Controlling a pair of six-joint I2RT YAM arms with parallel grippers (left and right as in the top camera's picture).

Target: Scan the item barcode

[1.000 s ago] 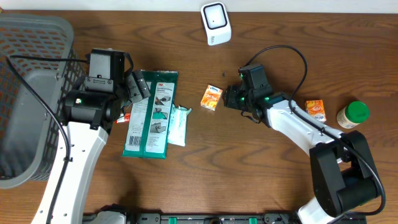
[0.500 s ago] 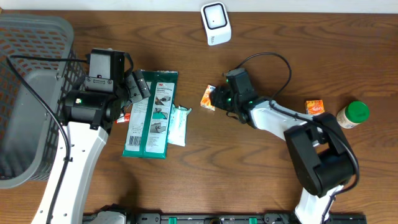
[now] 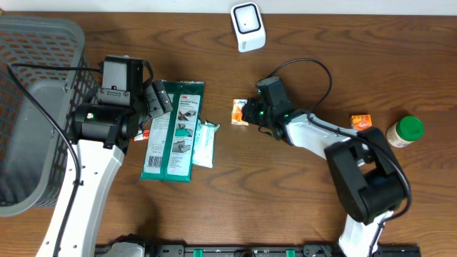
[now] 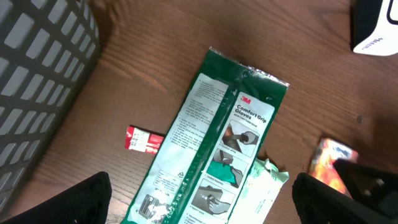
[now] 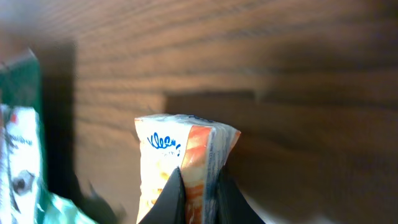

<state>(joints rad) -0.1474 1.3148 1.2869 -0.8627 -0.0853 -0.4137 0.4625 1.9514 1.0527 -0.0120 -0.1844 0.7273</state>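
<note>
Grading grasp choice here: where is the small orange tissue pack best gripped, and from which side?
Pinch the tissue pack across its thin dimension at the long side facing the right arm, coming in low from that side. It looks like a flat, slim pack, so its narrow thickness fits between the fingers. The right gripper is closed on that side.

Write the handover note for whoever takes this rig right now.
Left end effector: open, empty, above the green glove package.
Right end effector: shut on the tissue pack, mid-scene.
Scanner: on the far side, beyond the pack.
Done: pack gripped.
To do: lift it and show its barcode to the scanner.
</note>
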